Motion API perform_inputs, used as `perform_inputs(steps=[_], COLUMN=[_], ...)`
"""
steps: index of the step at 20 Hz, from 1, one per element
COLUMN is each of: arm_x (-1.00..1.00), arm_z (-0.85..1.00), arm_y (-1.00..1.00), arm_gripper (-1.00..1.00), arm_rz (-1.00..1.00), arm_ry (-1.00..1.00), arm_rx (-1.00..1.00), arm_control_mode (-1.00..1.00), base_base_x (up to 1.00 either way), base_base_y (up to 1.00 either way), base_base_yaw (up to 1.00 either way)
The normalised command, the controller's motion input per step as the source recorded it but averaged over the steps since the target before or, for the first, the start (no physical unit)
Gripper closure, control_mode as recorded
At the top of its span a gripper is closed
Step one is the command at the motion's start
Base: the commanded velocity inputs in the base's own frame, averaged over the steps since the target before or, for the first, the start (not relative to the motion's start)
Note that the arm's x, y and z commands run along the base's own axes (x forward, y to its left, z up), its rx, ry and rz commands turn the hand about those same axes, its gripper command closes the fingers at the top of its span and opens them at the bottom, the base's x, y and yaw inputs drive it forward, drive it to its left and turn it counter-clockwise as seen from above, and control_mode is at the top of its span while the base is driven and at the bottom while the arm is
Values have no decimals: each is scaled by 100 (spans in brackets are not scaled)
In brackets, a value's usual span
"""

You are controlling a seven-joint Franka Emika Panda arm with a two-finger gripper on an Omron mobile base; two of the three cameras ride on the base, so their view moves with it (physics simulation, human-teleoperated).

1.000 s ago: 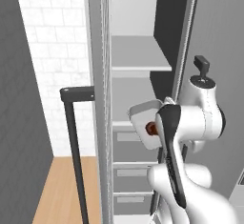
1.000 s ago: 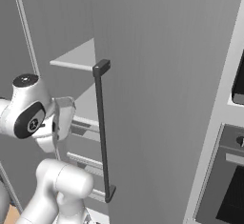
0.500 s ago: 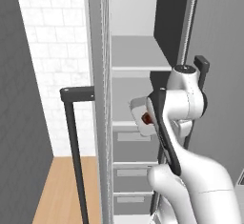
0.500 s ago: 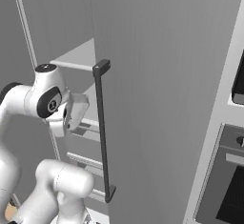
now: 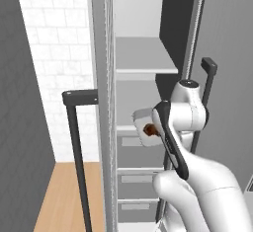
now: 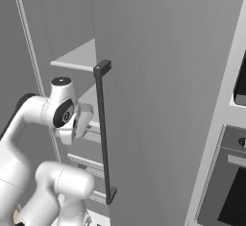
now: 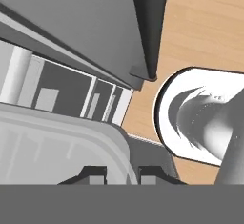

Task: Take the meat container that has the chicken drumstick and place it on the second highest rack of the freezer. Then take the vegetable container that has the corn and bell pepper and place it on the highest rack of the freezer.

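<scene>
Over the last second: arm swung toward the freezer [image 5: 148, 53]; meat container [image 5: 146, 127] carried with it, now level with the second highest rack [image 5: 126, 129], at its front edge. Hand [image 5: 154, 130] pinched narrow on the container's rim; in the hand view the pale rim [image 7: 116, 144] passes between the finger tips. Chicken drumstick [image 5: 148, 129] visible inside as a reddish-brown patch. Judged: first placement nearly at insertion, container not yet set down. Highest rack [image 5: 146, 58] above, bare where visible.

Around: grey drawer fronts [image 5: 133, 179] just below the rack. Open door with dark bar handle [image 6: 103, 133] close on the arm's right; second dark handle [image 5: 79, 147] at left. Door edge and handle judged the main clearance risk.
</scene>
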Motion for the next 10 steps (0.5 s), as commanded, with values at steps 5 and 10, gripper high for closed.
perform_inputs(steps=[5, 10], arm_x=[28, 48], arm_z=[-37, 2], arm_y=[0, 0], arm_gripper=[100, 100], arm_rz=[-6, -11], arm_ry=[-10, -4], arm_rx=[2, 0], arm_control_mode=[-100, -100], base_base_x=[0, 0], base_base_y=[0, 0], base_base_yaw=[0, 0])
